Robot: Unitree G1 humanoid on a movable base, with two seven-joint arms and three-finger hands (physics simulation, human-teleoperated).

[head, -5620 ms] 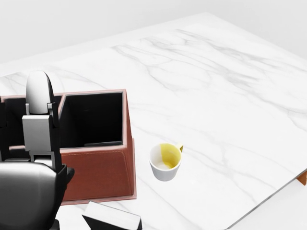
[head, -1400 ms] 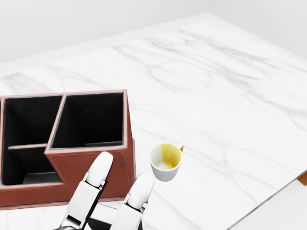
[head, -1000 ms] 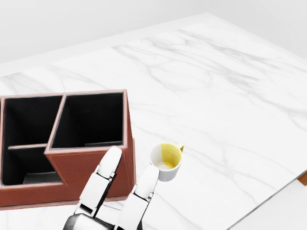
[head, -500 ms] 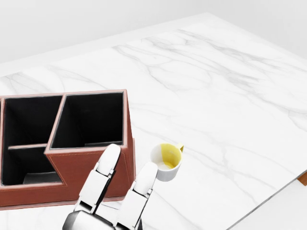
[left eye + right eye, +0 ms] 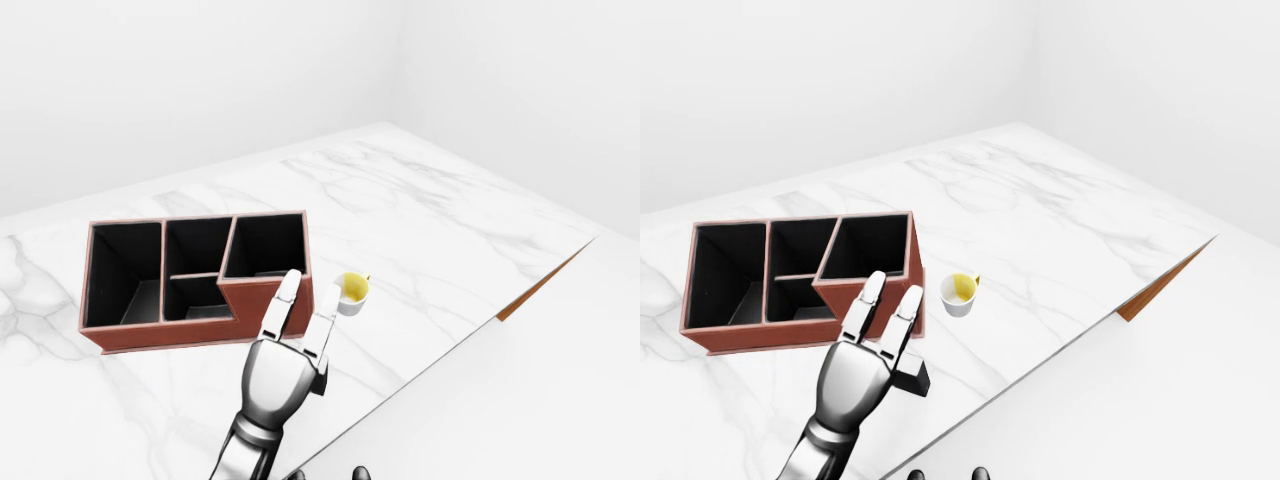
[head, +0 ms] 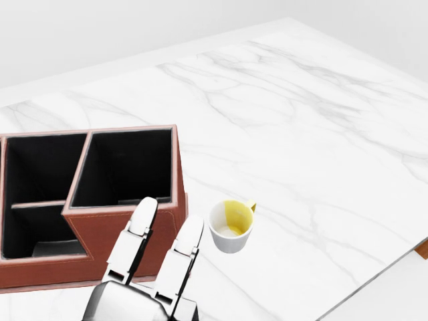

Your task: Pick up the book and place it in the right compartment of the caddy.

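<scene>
Moved: hand (image 6: pixel 144 267) slightly further left in head view than half a second ago, fingertips pulled back from cup (image 6: pixel 231 226); camera unmoved, caddy and cup in same places.
Fingers (image 6: pixel 137 237): two shown, extended straight, slightly spread, pointing up-view toward caddy; closed on nothing visible; thumb hidden, so grip under palm cannot be told.
Which hand: probably the left, entering from bottom left of the eye views; not certain.
Book (image 5: pixel 910 375): mostly hidden under the hand; only a dark corner showing at palm's right edge in right-eye view, lying on table just below caddy's lower wall.
Book axis: cannot tell; too little exposed to judge long side or heading.
Caddy (image 5: pixel 150 335): reddish-brown, dark inside, upright on table, long side running left to right in view; right compartment (image 5: pixel 262 245) holds no book.
Cup: white outside, yellow inside, upright, just right of caddy's lower right corner, apart from it.
Table (image 5: pixel 420 230): white marble, edge running diagonally at lower right.
</scene>
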